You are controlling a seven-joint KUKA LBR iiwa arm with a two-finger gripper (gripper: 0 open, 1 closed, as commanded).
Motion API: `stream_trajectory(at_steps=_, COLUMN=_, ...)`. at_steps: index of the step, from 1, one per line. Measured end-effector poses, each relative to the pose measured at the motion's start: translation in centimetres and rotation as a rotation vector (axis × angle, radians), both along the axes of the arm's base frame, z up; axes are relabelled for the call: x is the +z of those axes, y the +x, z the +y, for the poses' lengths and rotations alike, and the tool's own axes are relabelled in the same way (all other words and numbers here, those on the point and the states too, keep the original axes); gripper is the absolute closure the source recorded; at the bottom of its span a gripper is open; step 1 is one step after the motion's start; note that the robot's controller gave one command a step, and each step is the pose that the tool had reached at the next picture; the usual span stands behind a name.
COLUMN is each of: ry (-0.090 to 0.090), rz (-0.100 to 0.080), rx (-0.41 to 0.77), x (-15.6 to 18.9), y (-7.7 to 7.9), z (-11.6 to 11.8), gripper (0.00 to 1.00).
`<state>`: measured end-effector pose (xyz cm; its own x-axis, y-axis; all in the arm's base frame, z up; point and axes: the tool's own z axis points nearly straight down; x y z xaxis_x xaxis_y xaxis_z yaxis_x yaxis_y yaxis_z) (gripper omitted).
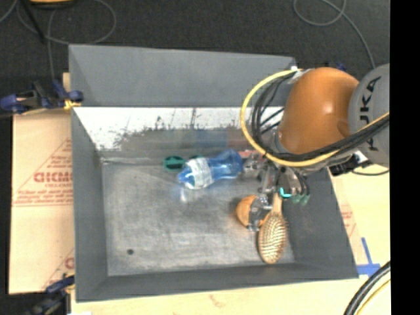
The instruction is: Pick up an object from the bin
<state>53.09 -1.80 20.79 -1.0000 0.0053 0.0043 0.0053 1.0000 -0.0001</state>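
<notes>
Pincer [264,204] partly hides small orange object [243,211].

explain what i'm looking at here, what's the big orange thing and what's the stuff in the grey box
It is one picture from a camera looking down into a grey metal bin from above, slightly sideways. The orange dome is a cover on a robot arm reaching in from the right to pick one thing out. On the bin's floor lie a clear blue plastic bottle, a separate dark green object, a tan hairbrush and a small orange-brown round thing beside it. The arm's jaws are down by that round thing and the brush; whether they grip anything cannot be told.
</notes>
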Motion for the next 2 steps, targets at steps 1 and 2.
stream_trajectory(at_steps=1, ry=-0.001, rz=-0.008, rx=0.0, x=0.4, y=0.2, z=0.0, gripper=0.0)
stream_trajectory(at_steps=2, ry=-0.001, rz=-0.016, rx=0.063, x=-2.5, y=1.0, z=-1.2, gripper=0.0)
